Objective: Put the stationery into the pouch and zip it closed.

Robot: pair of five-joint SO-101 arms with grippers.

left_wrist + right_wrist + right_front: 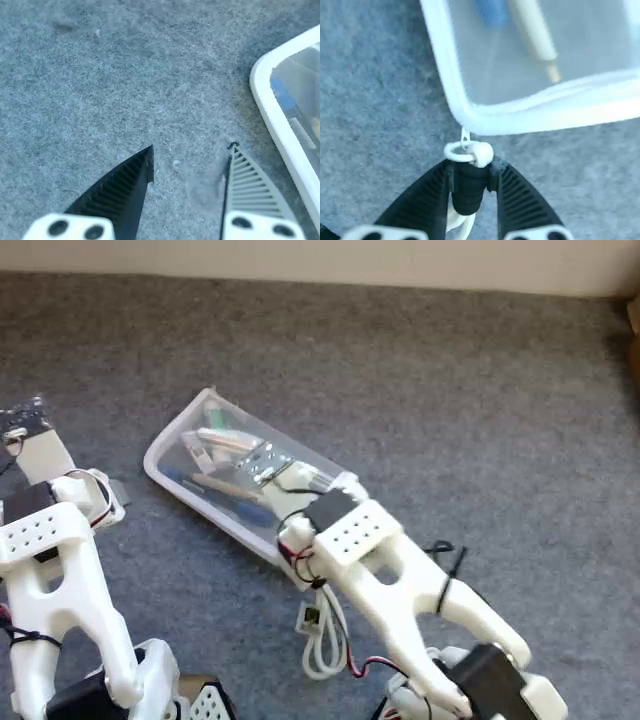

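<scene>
My right hand [471,167] pinches the zip pull [469,152] on the pouch [165,455], mid-frame. My left hand [192,147] gapes wide, far left.

Bright, even overhead light, soft faint shadows

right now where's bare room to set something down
Free: the wide carpet between pouch and wall, and right of the pouch. Crowded: the pouch's near side, where the right pincer grips the zip pull by a cable; the open left pincer flanks the pouch.
</scene>
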